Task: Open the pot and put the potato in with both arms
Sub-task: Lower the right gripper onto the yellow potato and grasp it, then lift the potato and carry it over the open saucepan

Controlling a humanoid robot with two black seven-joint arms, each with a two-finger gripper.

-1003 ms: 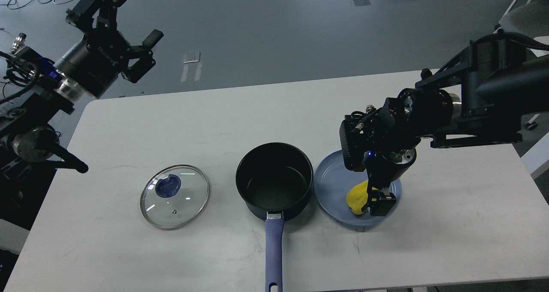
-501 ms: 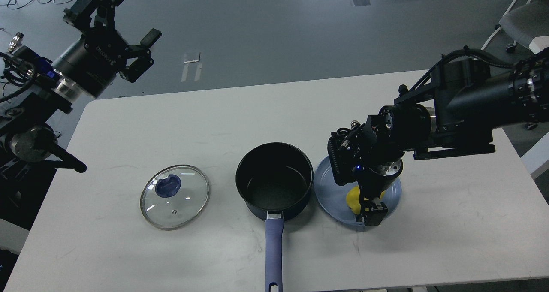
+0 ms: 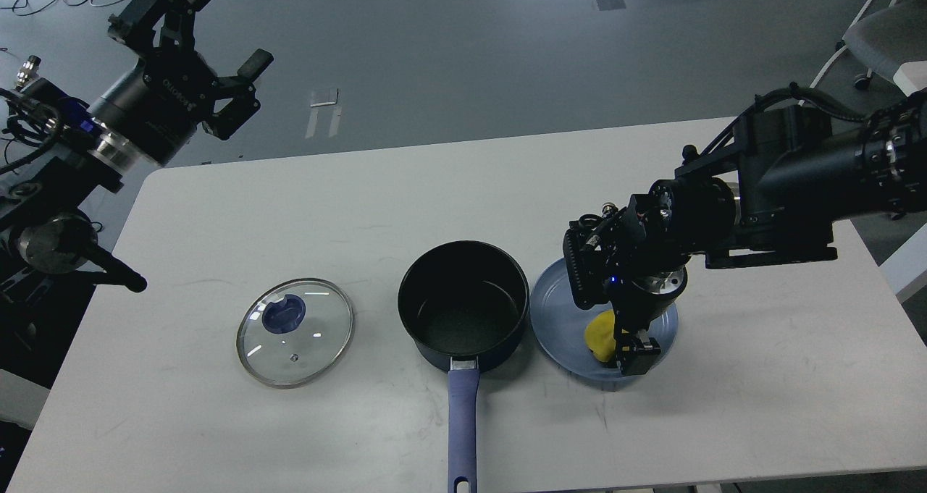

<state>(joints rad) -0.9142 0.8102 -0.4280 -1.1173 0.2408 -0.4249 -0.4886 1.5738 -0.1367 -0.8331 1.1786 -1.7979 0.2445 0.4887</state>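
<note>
The pot [image 3: 463,305] stands open and empty at the table's middle front, its blue-purple handle [image 3: 462,420] pointing toward me. Its glass lid [image 3: 295,331] lies flat on the table to the left. The yellow potato [image 3: 598,336] lies on a light-blue plate [image 3: 558,319] just right of the pot. My right gripper [image 3: 619,348] points down over the potato. One finger [image 3: 637,354] stands against the potato's right side and the other is hidden. My left gripper [image 3: 228,26] is open and empty, raised high beyond the table's far left corner.
The white table [image 3: 760,377] carries only the lid, the pot and the plate. My right arm [image 3: 797,182] reaches in over the table's right side. A chair [image 3: 883,30] stands at the far right, off the table.
My right gripper has moved a little lower, closing in on the potato; the arm's elbow has swung. The potato stays on the plate. The left arm has barely moved.
</note>
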